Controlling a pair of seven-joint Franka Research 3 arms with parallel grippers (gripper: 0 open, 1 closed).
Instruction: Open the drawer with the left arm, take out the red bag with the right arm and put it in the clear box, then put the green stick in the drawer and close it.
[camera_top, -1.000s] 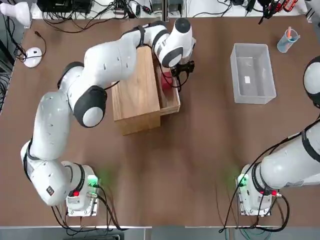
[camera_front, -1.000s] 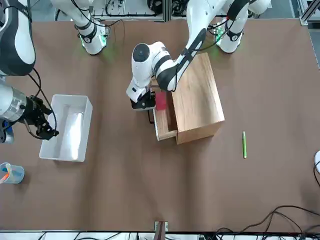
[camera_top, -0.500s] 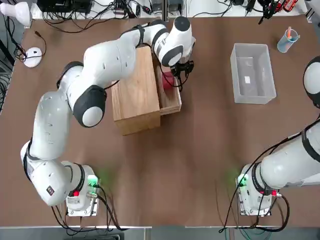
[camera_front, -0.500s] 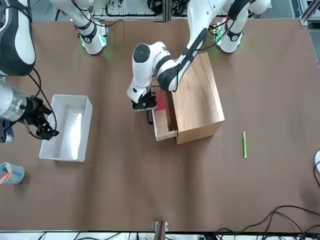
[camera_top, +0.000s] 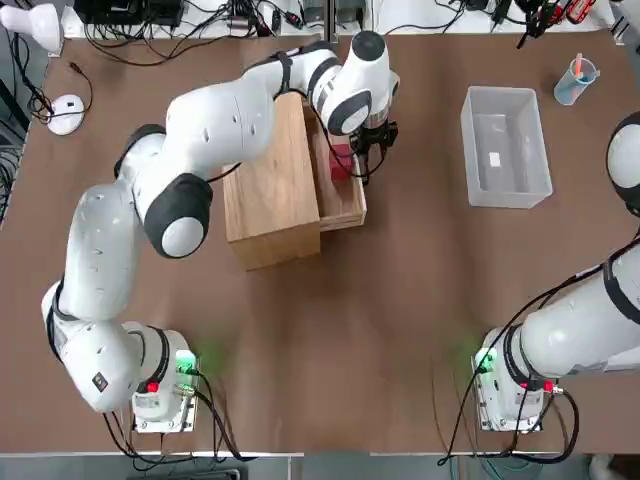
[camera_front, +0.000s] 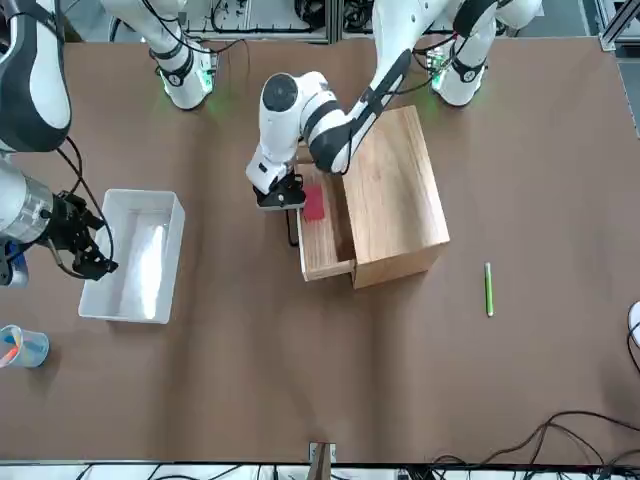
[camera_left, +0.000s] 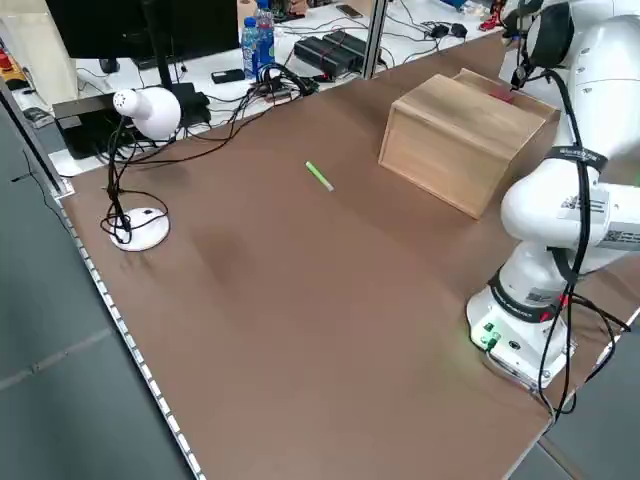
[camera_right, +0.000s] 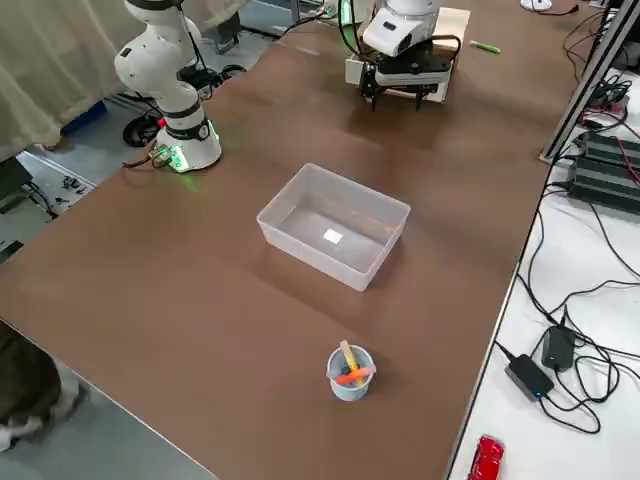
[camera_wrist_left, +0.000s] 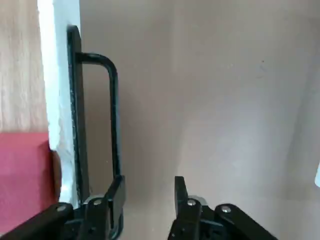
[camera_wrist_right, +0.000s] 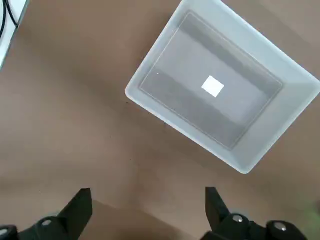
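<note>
Slid farther out toward nine o'clock since earlier frame, front view: drawer (camera_front: 328, 255), with red bag (camera_front: 313, 203) inside; green stick (camera_front: 489, 290) outside, four o'clock.
Top view: clear box (camera_top: 541, 140) near three o'clock, awaiting bag.
Left wrist view: left gripper (camera_wrist_left: 150, 181) parted, at handle (camera_wrist_left: 114, 120).
Right wrist view: right gripper (camera_wrist_right: 148, 192) spread, empty, near box. Left to do: bag, stick, closing.

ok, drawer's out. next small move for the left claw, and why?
I'd probably ease the left claw off the handle and clear of the drawer. It's open, one finger at the bar, and the drawer looks out far enough to expose the red bag. The right claw waits open by the clear box and needs that space.
</note>
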